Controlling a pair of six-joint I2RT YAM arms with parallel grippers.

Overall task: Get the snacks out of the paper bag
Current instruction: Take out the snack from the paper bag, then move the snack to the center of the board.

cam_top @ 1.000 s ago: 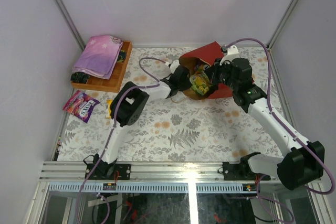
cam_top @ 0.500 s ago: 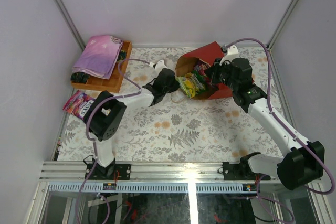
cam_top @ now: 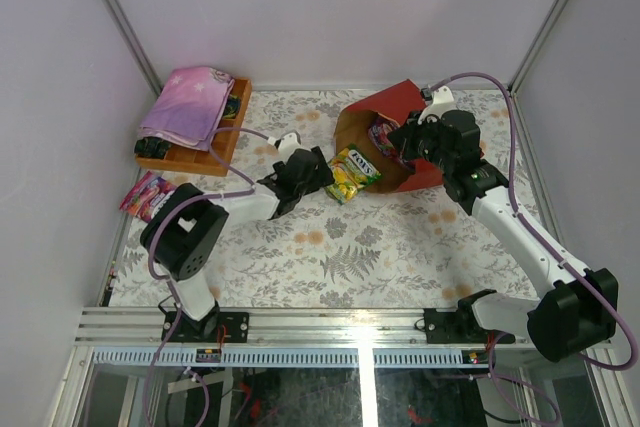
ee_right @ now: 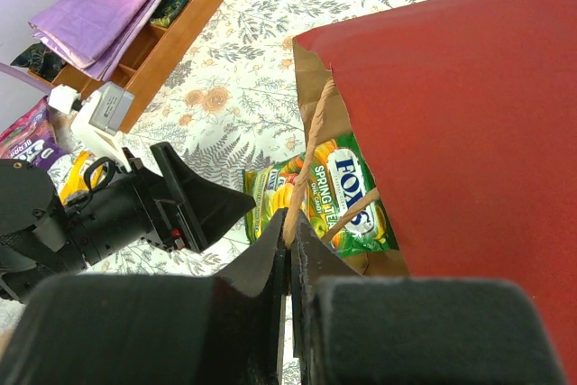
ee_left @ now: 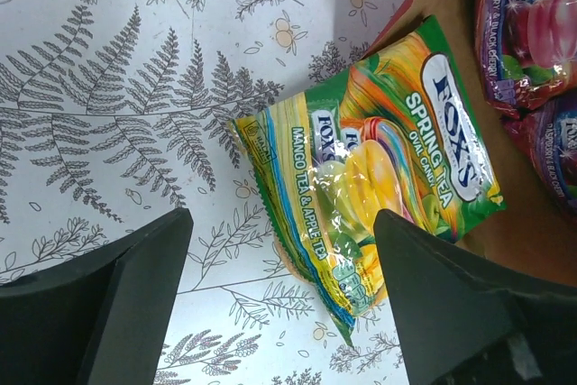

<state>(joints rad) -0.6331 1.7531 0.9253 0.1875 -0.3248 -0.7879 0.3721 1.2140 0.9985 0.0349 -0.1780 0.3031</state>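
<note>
Paper bag handle point(ee_right: 312, 152) pinched by right end effector point(ee_right: 290, 227) — left end effector point(ee_left: 281, 223) splayed.

The red paper bag point(cam_top: 396, 103) lay tipped at upper centre, mouth leftward. A green-yellow packet point(cam_top: 352, 171) lay flat at its mouth, purple packets point(ee_left: 530, 26) inside.

Green packet point(ee_left: 379, 178) lies across the paper bag point(cam_top: 396, 103) mouth

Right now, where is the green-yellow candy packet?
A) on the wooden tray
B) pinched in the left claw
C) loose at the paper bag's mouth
C: the green-yellow packet lies at the mouth of the paper bag, with the left claw open and clear of it.
</note>
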